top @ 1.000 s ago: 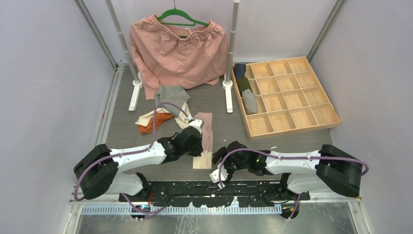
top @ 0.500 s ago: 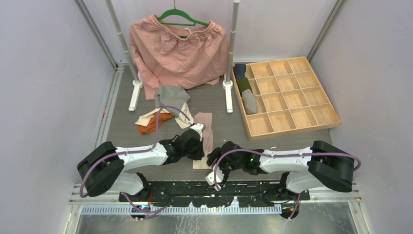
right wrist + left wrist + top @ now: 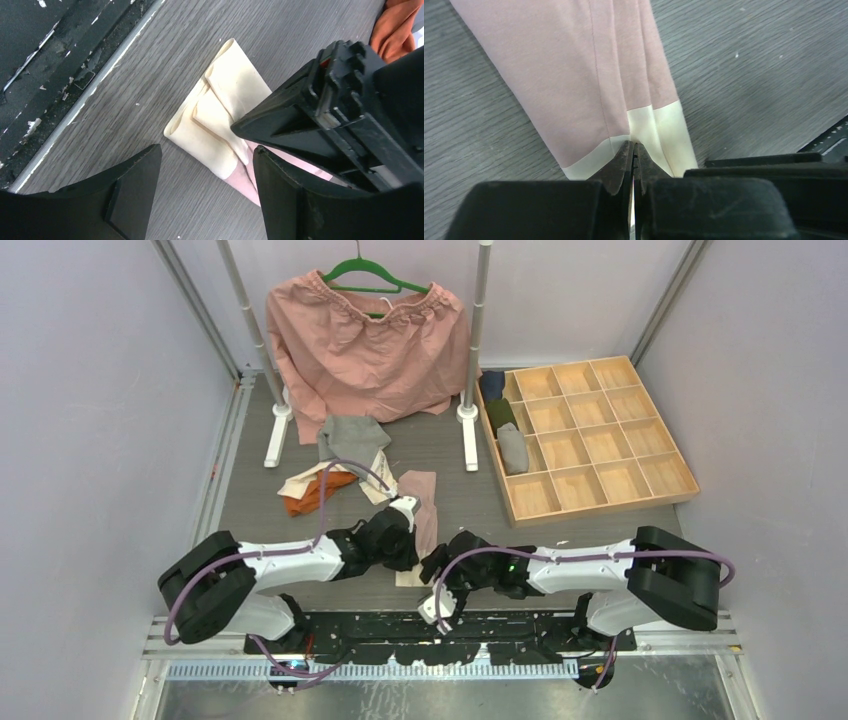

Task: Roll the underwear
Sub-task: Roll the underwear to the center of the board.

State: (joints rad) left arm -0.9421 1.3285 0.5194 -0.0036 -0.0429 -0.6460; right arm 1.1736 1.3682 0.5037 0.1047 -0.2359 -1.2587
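Pinching underwear [image 3: 574, 75] hem, left jaws, right jaws spread beside

Pink underwear [image 3: 428, 502] middle hidden under left arm [image 3: 290, 560]; orange underwear [image 3: 397, 25] cut at corner.

The folded underwear [image 3: 574, 75] is dusty pink with a cream band [image 3: 664, 135] at one end, and the table [image 3: 749, 75] under it is grey with a wood grain. The other small clothes are a grey piece [image 3: 352, 435], a cream piece [image 3: 300, 480] and an orange piece [image 3: 305, 502]. The garment [image 3: 365, 345] is salmon pink on a green hanger [image 3: 370, 275], and the pale wooden tray [image 3: 604, 508] holds a navy roll [image 3: 491, 385], a dark green roll [image 3: 501, 415] and a grey roll [image 3: 513, 450].
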